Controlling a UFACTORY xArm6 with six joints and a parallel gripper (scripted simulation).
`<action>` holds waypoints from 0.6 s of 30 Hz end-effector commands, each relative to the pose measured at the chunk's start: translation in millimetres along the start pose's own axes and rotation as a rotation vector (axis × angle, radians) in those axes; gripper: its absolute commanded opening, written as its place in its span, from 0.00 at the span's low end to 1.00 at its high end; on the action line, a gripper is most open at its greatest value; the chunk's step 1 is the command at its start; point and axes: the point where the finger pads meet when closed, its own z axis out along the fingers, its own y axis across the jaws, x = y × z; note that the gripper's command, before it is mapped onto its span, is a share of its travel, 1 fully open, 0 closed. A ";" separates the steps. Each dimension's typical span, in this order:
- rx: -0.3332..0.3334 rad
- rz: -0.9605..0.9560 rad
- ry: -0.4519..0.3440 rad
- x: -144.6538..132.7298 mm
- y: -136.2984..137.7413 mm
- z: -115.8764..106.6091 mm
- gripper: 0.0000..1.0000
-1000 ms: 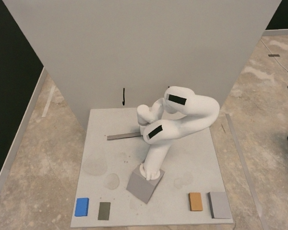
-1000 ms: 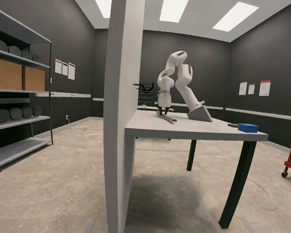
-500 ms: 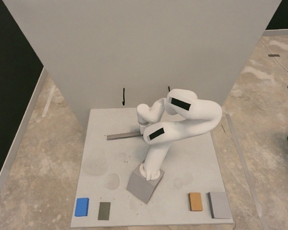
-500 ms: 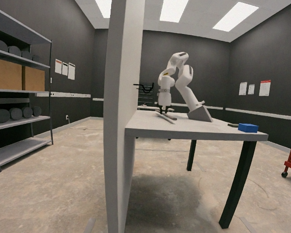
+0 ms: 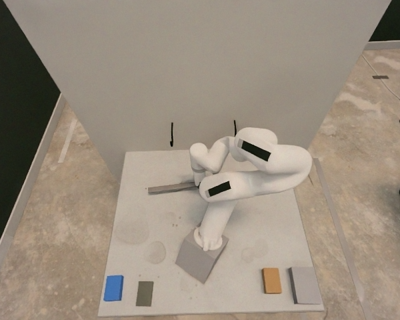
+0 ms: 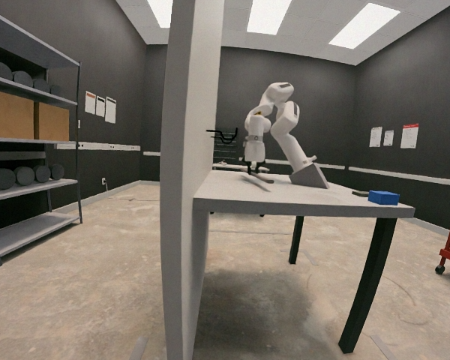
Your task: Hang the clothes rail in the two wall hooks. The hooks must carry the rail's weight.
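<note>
The clothes rail [image 5: 169,188] [image 6: 261,178] is a thin grey bar. It hovers just above the table [image 5: 159,223] [image 6: 279,201], roughly parallel to the wall. My gripper [image 5: 197,184] [image 6: 255,170] points down and is shut on the rail near its middle; the arm hides its right half in the top view. Two black wall hooks [image 5: 171,135] [image 5: 235,128] stick out of the grey wall [image 5: 193,69] [image 6: 186,154] behind the table. In the side view the hooks [image 6: 223,135] are above the rail and closer to the wall.
The arm's grey base block [image 5: 200,258] [image 6: 310,177] stands mid-table. Along the front edge lie a blue block [image 5: 113,287] [image 6: 383,196], a dark grey block [image 5: 145,293], an orange block [image 5: 271,281] and a light grey block [image 5: 305,285].
</note>
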 end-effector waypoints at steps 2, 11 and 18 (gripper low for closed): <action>0.002 0.001 -0.001 0.0 -0.9 -3.3 0.00; 0.002 0.001 -0.001 0.0 -0.9 -9.4 0.00; 0.002 0.001 -0.001 0.0 -1.0 -12.7 0.00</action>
